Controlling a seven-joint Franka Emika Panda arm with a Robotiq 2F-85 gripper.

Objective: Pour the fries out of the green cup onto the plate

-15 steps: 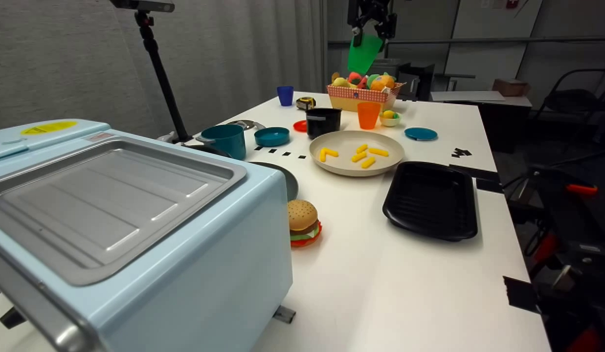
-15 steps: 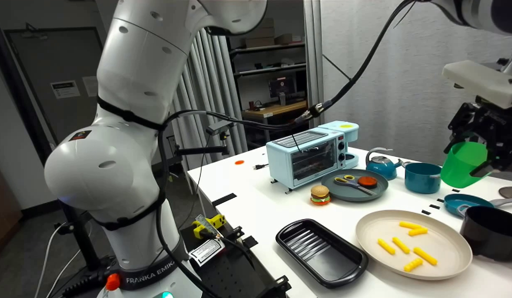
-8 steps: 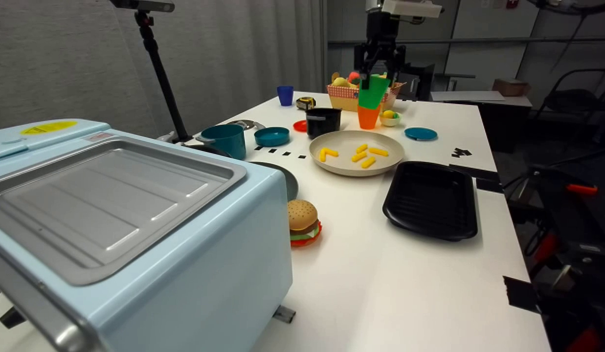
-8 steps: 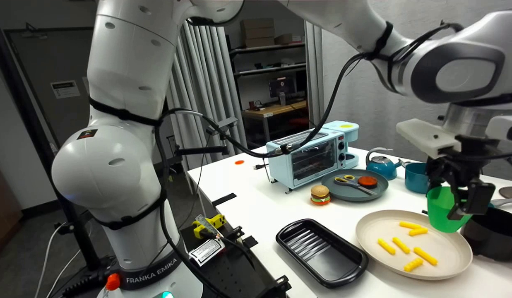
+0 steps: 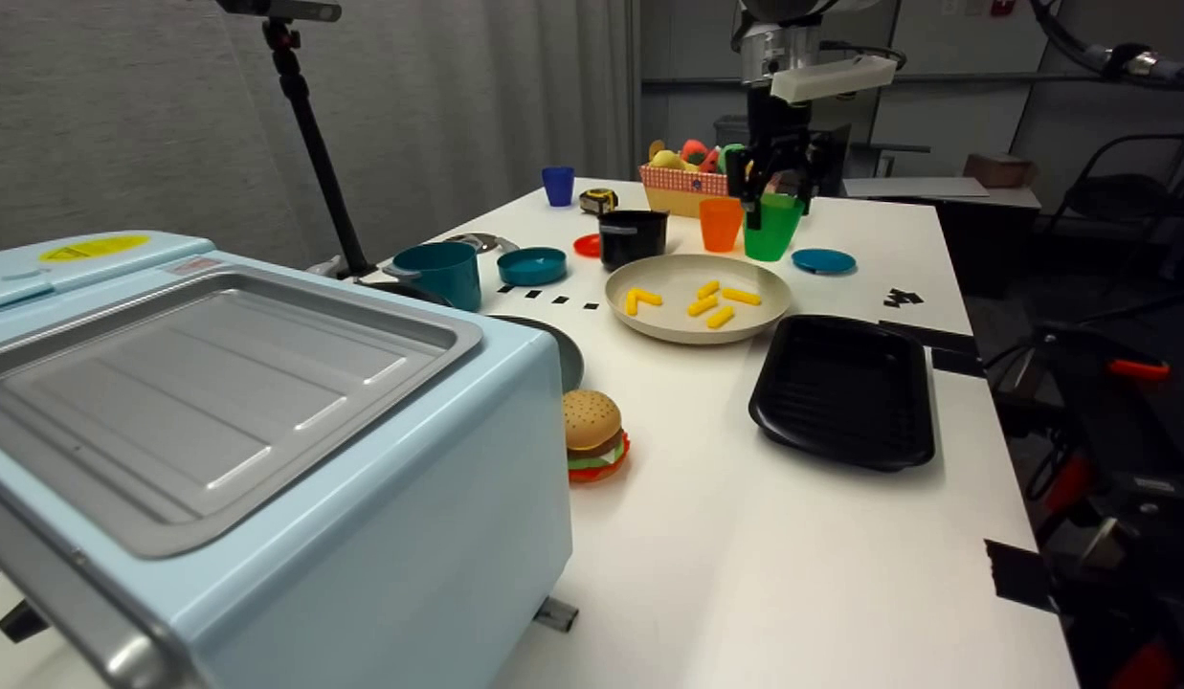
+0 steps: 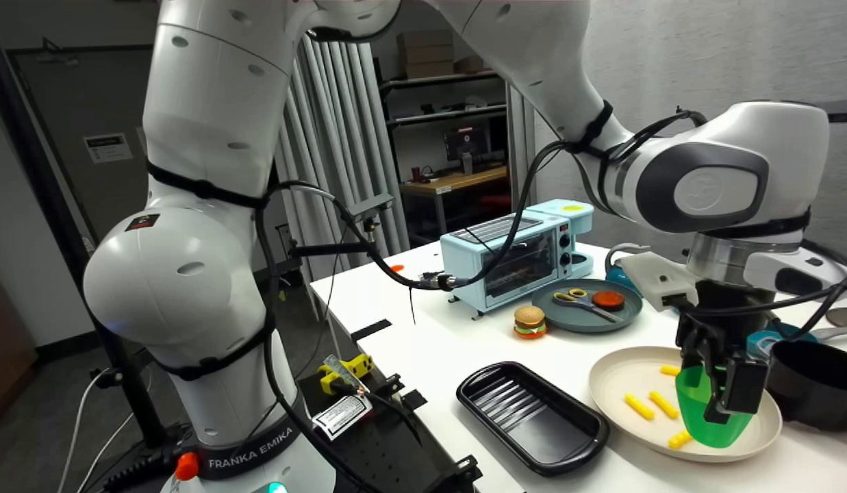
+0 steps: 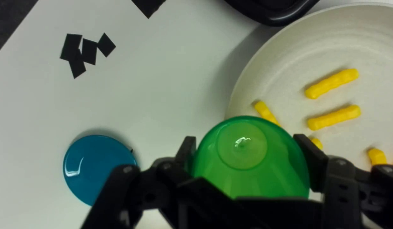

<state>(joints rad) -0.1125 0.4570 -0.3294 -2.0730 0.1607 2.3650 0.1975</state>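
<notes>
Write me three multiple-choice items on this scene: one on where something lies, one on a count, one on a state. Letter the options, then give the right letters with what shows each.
1. Where do the scissors lie?
A) in the black tray
B) on the dark grey plate
C) on top of the toaster oven

2. How many fries show on the cream plate?
A) three
B) nine
C) six

3. How does the gripper stand?
A) shut on the green cup
B) wide open, holding nothing
C) shut on the burger

Right letters:
1 B: in an exterior view they lie there beside a reddish disc.
2 C: six separate yellow pieces can be counted in an exterior view.
3 A: in the wrist view its fingers stand against either side of the cup.
</notes>
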